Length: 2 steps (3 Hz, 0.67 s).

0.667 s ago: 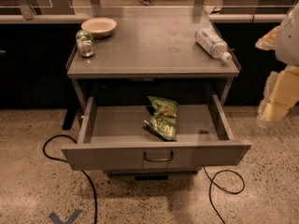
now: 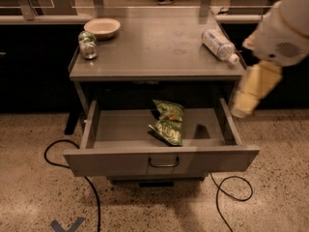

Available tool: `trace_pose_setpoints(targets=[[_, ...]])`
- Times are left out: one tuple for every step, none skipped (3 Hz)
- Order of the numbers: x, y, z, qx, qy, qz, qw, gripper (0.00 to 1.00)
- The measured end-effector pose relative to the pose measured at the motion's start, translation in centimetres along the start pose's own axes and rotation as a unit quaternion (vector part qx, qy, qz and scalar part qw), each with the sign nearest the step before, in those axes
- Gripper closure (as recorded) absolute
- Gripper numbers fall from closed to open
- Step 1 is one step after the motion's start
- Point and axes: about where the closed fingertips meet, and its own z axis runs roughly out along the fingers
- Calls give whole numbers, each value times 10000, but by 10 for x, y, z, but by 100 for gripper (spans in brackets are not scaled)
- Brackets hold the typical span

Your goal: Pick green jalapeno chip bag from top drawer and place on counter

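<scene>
The green jalapeno chip bag (image 2: 169,122) lies wrinkled inside the open top drawer (image 2: 120,129), at the middle near the front panel. The drawer's dark bar handle (image 2: 163,163) is at the centre of the front. The counter (image 2: 154,52) is the grey table top right above the drawer. My gripper (image 2: 248,95) hangs pale and yellowish at the right, just outside and above the drawer's right wall, level with the counter's front right corner. It touches nothing and holds nothing that I can see. The white arm (image 2: 285,33) rises behind it.
On the counter stand a pale bowl (image 2: 102,28) at the back left, a small green and silver soda can next to it, and a plastic bottle (image 2: 219,45) lying at the right edge. Black cables (image 2: 91,192) run on the speckled floor.
The arm and gripper have moved left, from well to the right of the table to close beside the drawer's right wall. The bag and drawer have not moved.
</scene>
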Motion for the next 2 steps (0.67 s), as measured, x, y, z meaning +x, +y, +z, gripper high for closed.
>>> trace_pose_setpoints(targets=[[-8,-10,24,-93,-69,346,9993,0],[-8,-9,23,-87,-67,345,9993,0]])
